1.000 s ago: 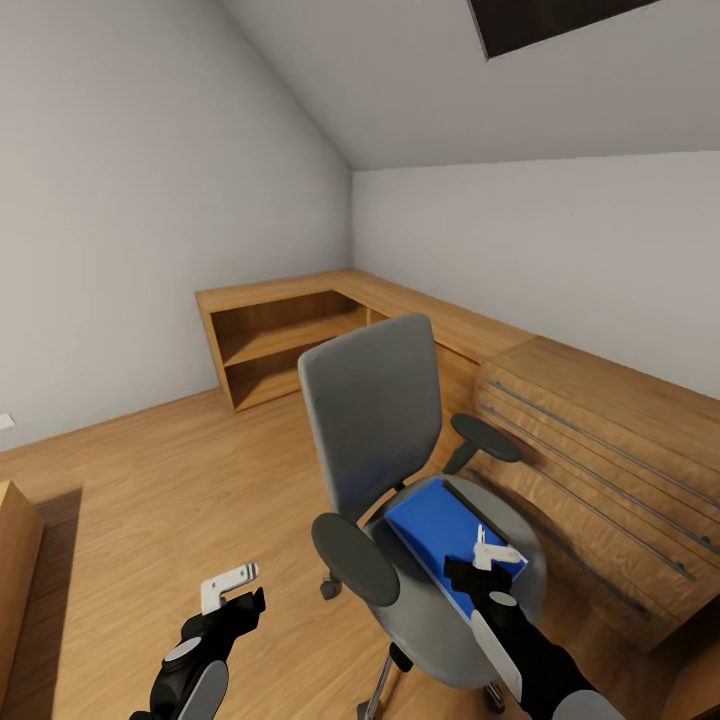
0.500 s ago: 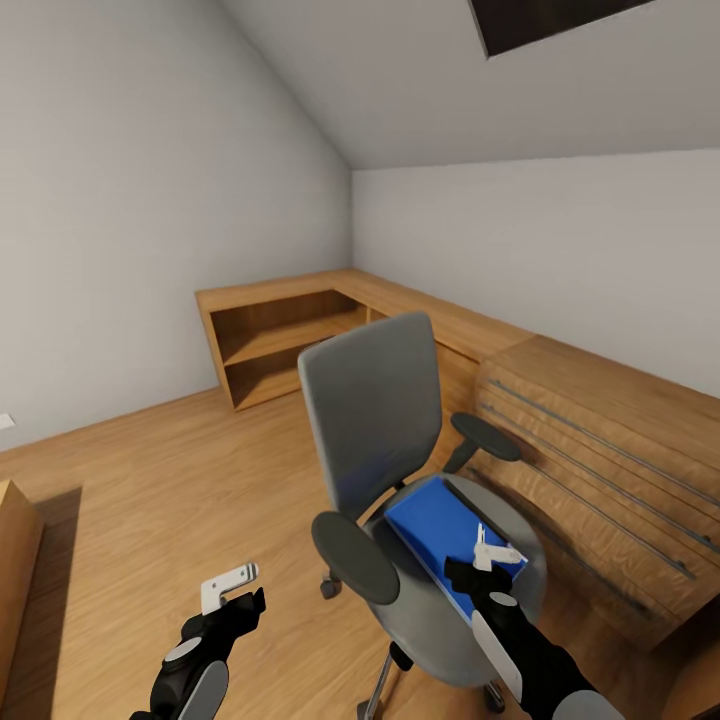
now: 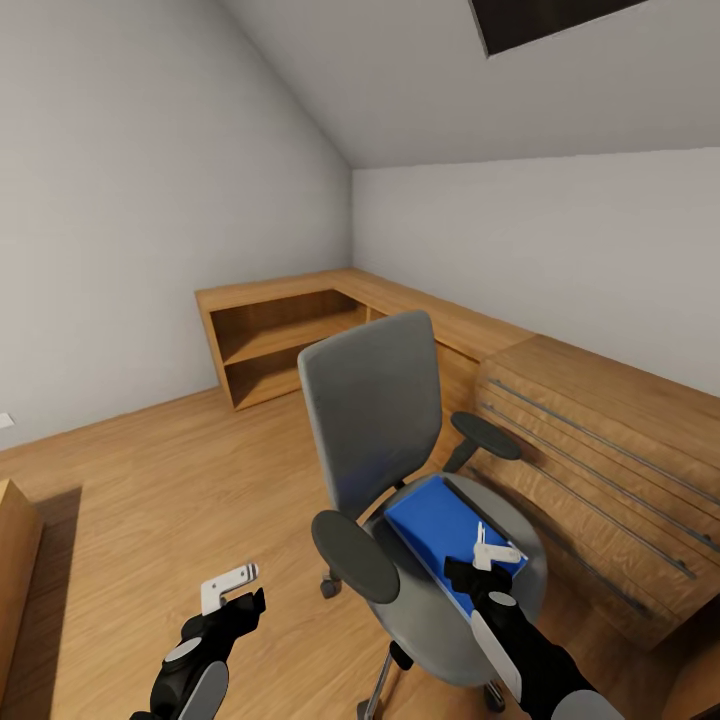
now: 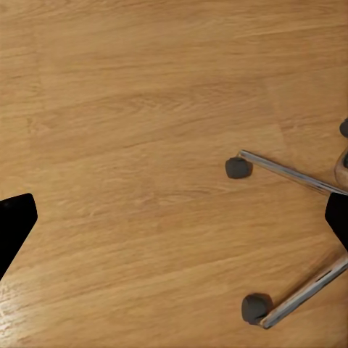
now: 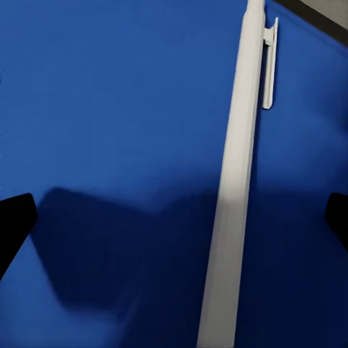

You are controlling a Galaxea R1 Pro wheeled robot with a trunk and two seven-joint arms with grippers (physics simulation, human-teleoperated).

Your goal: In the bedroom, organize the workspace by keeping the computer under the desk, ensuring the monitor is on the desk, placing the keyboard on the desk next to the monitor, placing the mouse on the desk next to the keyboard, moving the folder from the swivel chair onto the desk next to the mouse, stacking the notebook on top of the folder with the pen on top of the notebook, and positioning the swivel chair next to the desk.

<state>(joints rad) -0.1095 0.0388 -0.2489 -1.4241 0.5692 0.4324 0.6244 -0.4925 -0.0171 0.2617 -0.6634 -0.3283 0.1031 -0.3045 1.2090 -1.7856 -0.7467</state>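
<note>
A grey swivel chair (image 3: pixel 375 410) stands in front of me, its seat turned toward me. On the seat lies a flat blue cover (image 3: pixel 435 520), folder or notebook I cannot tell. In the right wrist view a white pen (image 5: pixel 235 181) rests on that blue surface (image 5: pixel 109 145). My right gripper (image 3: pixel 494 550) hovers just above the blue cover's near end, open, fingers astride the pen. My left gripper (image 3: pixel 228 585) hangs open over the wooden floor left of the chair; its view looks down on the chair's metal legs (image 4: pixel 290 174) and a caster (image 4: pixel 237 167).
A long wooden counter (image 3: pixel 420 310) runs along the right wall, with an open shelf unit (image 3: pixel 270 340) at its far end and a drawer block (image 3: pixel 600 450) close to the right of the chair. Another wooden piece (image 3: pixel 15 560) juts in at the left edge. Bare floor (image 3: pixel 150 480) stretches to the left.
</note>
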